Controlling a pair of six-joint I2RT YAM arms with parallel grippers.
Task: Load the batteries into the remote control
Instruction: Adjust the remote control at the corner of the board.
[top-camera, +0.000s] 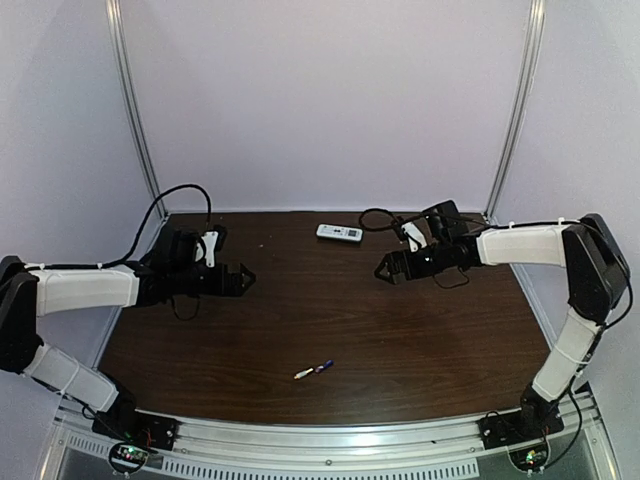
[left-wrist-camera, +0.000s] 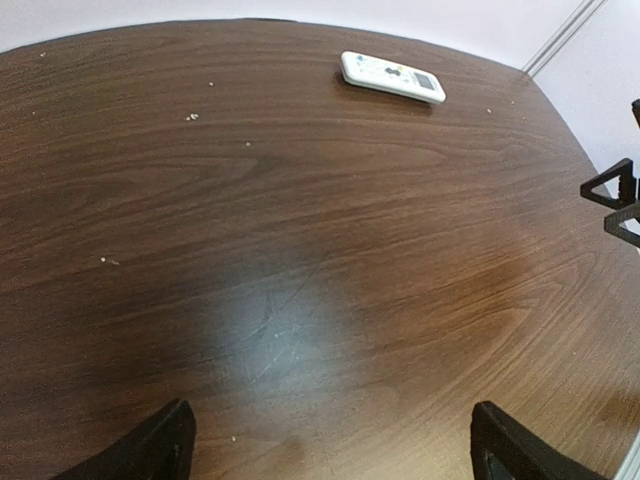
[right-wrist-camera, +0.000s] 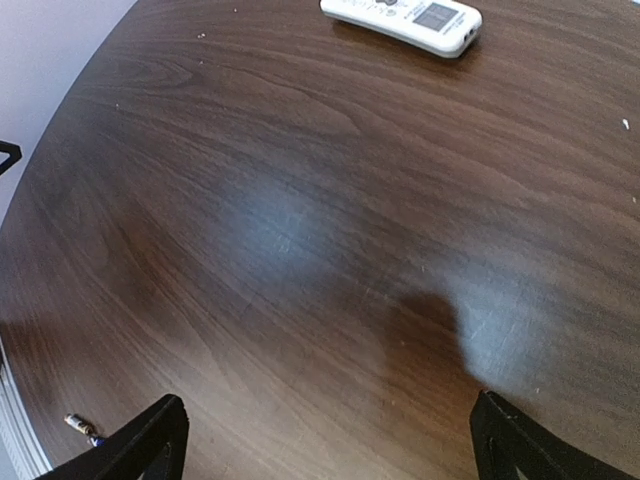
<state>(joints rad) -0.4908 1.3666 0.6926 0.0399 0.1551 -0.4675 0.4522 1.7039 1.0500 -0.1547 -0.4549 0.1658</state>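
The white remote control (top-camera: 339, 233) lies flat by the far edge of the dark wood table (top-camera: 420, 340), just right of its middle, nearer the right gripper (top-camera: 383, 270) than the left gripper (top-camera: 245, 279). The batteries (top-camera: 313, 370) lie end to end near the middle of the near edge, well apart from both grippers. Each gripper hovers with fingers spread wide, holding nothing.

Dark wood-grain table (top-camera: 400, 340), smooth, throwing a glossy sheen. At twelve o'clock the remote control (top-camera: 339, 233), smooth white plastic, slightly shiny. At six o'clock the front rail (top-camera: 330, 440), bare matt metal.
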